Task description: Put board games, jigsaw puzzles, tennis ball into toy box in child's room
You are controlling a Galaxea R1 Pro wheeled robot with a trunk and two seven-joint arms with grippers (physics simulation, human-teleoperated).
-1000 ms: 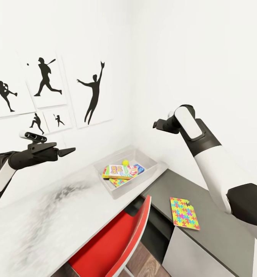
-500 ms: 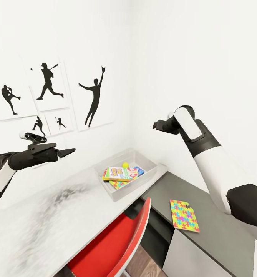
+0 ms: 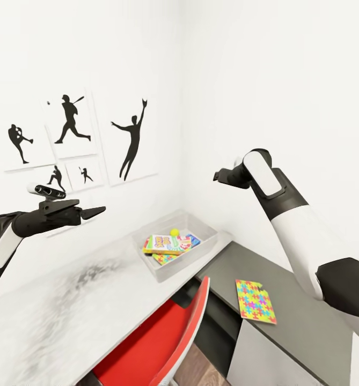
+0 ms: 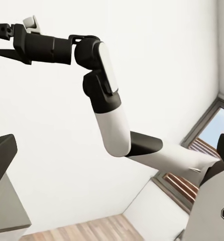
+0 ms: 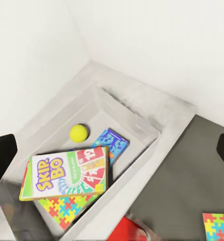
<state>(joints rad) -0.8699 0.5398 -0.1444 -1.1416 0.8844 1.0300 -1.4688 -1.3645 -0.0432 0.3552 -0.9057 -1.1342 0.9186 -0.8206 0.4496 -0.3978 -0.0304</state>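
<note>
Both hands raised and empty: right hand (image 3: 218,176) spread wide, left hand (image 3: 96,211) also spread wide. Jigsaw puzzle (image 3: 255,301) flat on dark bench (image 3: 308,321), outside toy box (image 3: 200,249). Best: descend squarely, pinch an edge.

Toys in toy box (image 3: 200,244); puzzle (image 3: 255,301) outside
</note>
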